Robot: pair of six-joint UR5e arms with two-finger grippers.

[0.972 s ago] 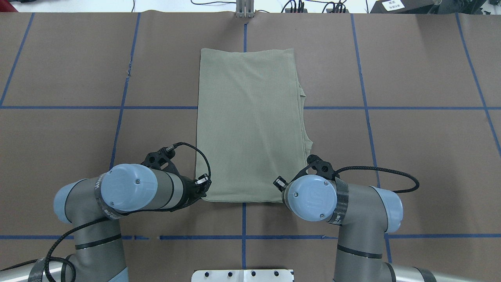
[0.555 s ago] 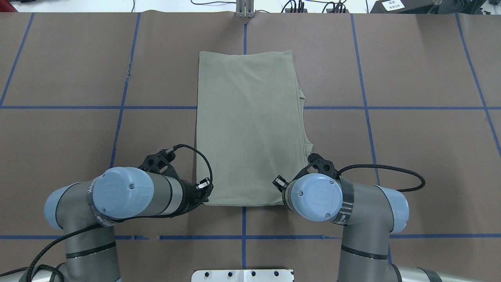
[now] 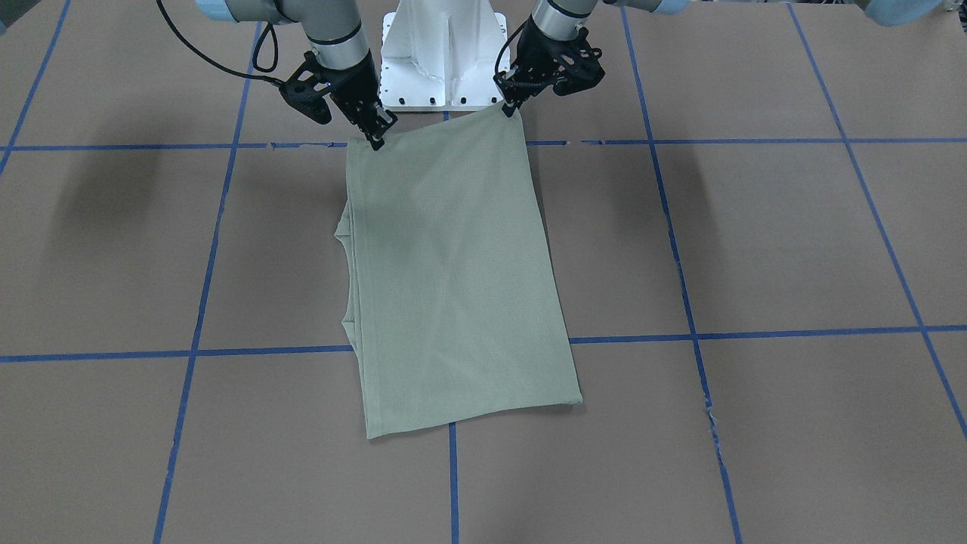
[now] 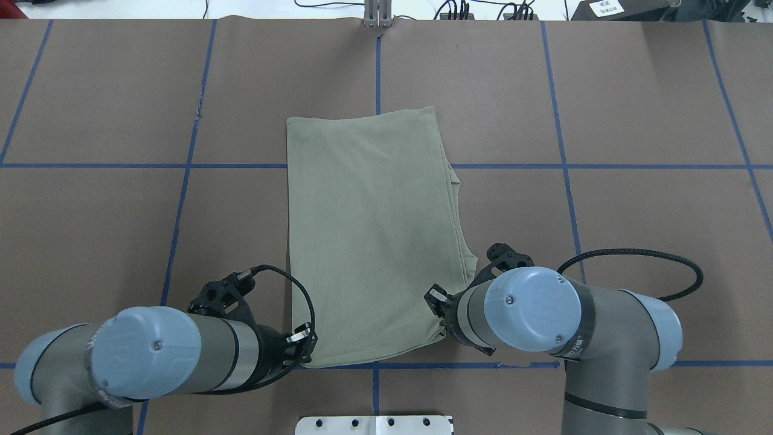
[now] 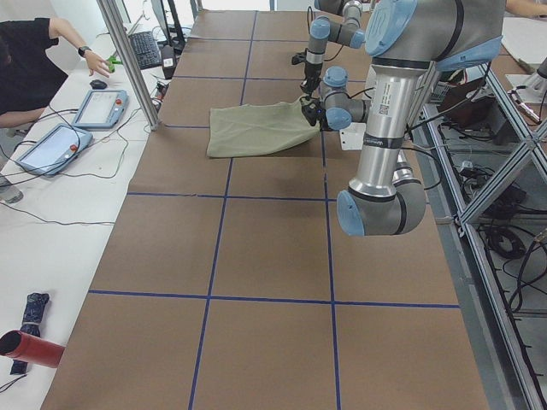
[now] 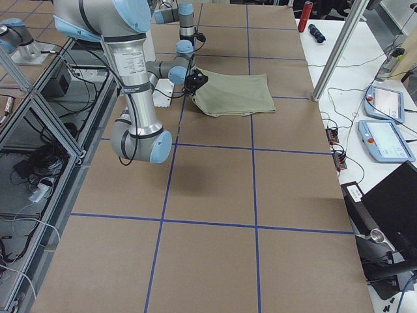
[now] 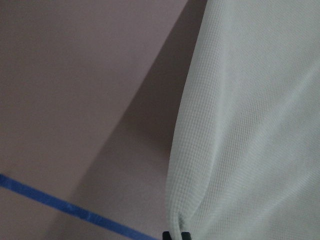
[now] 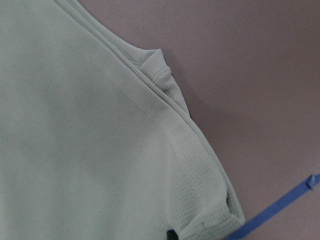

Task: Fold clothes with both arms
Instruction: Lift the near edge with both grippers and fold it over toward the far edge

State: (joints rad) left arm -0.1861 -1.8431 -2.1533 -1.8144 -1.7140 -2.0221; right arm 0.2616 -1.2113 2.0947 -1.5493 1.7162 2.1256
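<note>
Shirt [image 4: 368,241], sage green and folded into a long rectangle, lies in the middle of a brown table [image 4: 634,241]. Its near short edge is just ahead of the robot. The left gripper [image 4: 305,347] pinches the near corner on the robot's left, with its jaws clamped on the cloth. The right gripper [image 4: 438,308] pinches the other near corner the same way. That near end is raised a little off the table, with shadow beneath it in the left wrist view, while the far part lies flat.

Folded layers stick out along the shirt's edge on the robot's right. Blue tape lines [image 4: 121,165] mark the table in a grid, and the shirt covers part of the centre line. A white base [image 3: 442,53] stands just behind the grippers, apart from the cloth. Off the table's far side, a person [image 5: 26,60] sits at a white bench beside a metal post [image 5: 132,64] and two handheld screens [image 5: 98,107], well apart from the shirt.

The shirt's long axis runs from the robot toward the far edge. Its far end is angled slightly toward the robot's left.
</note>
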